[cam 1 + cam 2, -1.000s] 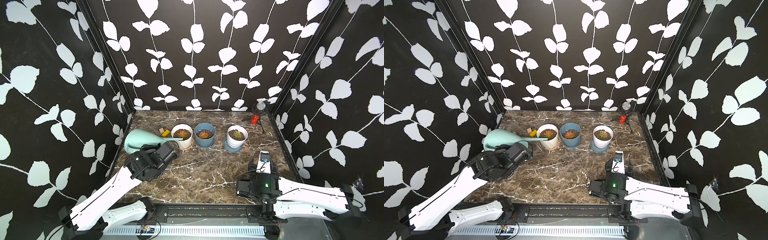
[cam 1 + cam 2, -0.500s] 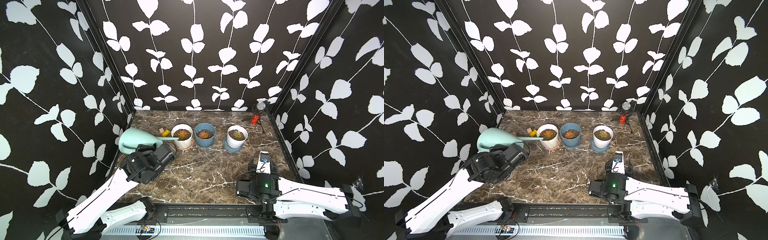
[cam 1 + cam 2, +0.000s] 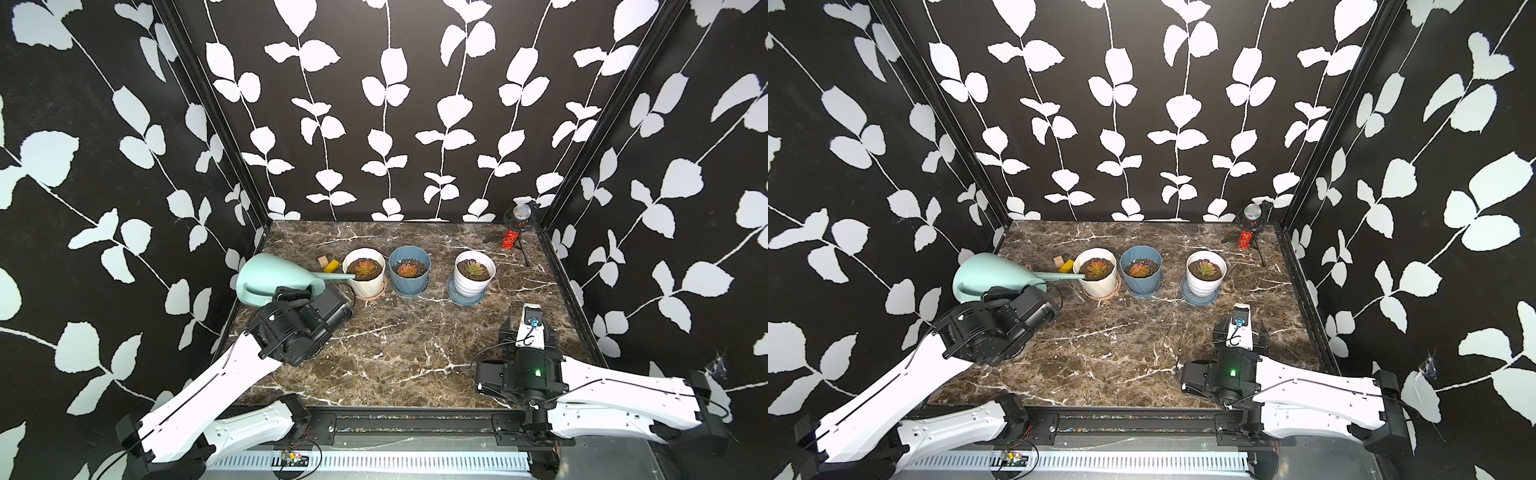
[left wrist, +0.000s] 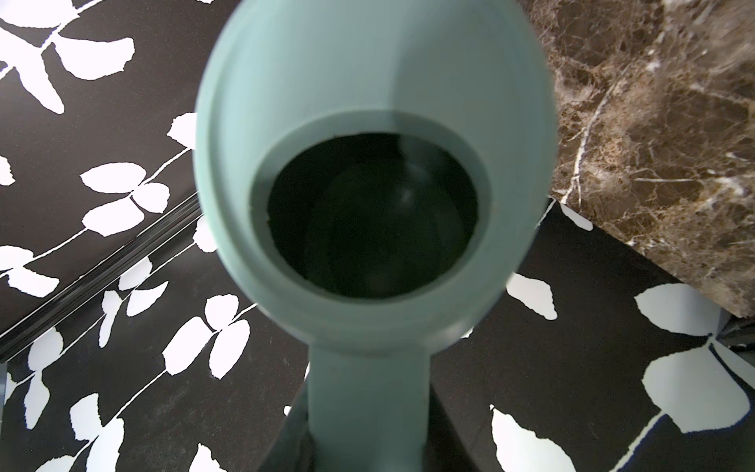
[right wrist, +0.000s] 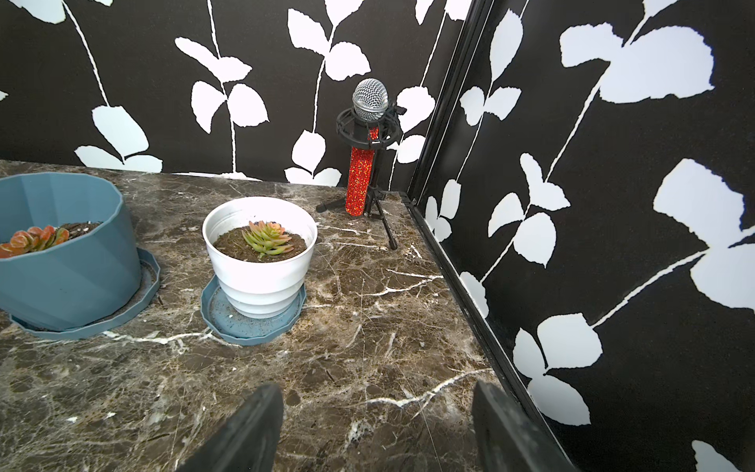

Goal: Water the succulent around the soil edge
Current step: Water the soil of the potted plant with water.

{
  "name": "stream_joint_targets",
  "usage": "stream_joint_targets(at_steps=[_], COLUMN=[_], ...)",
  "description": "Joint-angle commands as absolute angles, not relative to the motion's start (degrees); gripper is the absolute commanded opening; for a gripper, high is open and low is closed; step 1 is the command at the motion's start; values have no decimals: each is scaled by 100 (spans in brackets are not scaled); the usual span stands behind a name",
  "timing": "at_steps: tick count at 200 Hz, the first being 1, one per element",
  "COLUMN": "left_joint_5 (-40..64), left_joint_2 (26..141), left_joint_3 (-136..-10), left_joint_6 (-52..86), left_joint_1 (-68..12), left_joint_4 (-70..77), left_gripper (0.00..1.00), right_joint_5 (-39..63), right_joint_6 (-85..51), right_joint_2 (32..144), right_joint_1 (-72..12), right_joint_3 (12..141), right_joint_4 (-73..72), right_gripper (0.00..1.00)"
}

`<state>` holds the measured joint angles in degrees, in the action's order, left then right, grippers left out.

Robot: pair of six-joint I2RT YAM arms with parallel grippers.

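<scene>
Mint-green watering can point(image 3: 270, 276), held off the marble table point(image 3: 415, 349) at its far left by the left gripper point(image 4: 367, 449), whose jaws are clamped on the can's handle point(image 4: 367, 388). The left wrist view looks straight into the filling hole point(image 4: 371, 216).

Compared with a second ago, the can's body has shifted slightly leftward and tipped. The spout point(image 3: 332, 275) now runs nearly level, and its tip lies over the left rim of the cream pot point(image 3: 368, 286), above the soil point(image 3: 354, 266) beside the succulent point(image 3: 364, 268). Over the last half second little has altered.

The left arm reaches in from the near-left corner, its forearm rising toward the far side and its wrist rolled so that the can leans rightward. The right arm has not moved and lies along the near right. The right gripper point(image 5: 374, 412) is held well above the table with jaws wide apart, holding nothing, and faces the white pot point(image 5: 261, 261) on its blue saucer point(image 5: 253, 327).

The blue pot point(image 3: 409, 276) stands between the two other pots. Two small wooden blocks point(image 3: 328, 264) lie on the far side of the spout. A microphone point(image 3: 514, 230) on a tripod occupies the far right corner.
</scene>
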<state>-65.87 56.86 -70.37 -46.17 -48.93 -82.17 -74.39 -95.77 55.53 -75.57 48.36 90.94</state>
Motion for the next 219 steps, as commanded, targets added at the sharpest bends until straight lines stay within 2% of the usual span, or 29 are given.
stream_joint_targets(at_steps=[1, 219], left_joint_5=[-6986, -6770], left_joint_2=[5651, 5818], left_joint_3=[-7138, -6707], left_joint_6=[-4665, -5885], left_joint_1=[-4779, -3907], left_joint_4=[-8035, -6197], left_gripper=[0, 0], right_joint_5=[-7440, -7464], right_joint_6=[-9624, -9650], right_joint_2=[5528, 5537], right_joint_1=[-7518, -7479], right_joint_3=[4711, 4703], right_joint_4=[9210, 9338], right_gripper=[76, 76])
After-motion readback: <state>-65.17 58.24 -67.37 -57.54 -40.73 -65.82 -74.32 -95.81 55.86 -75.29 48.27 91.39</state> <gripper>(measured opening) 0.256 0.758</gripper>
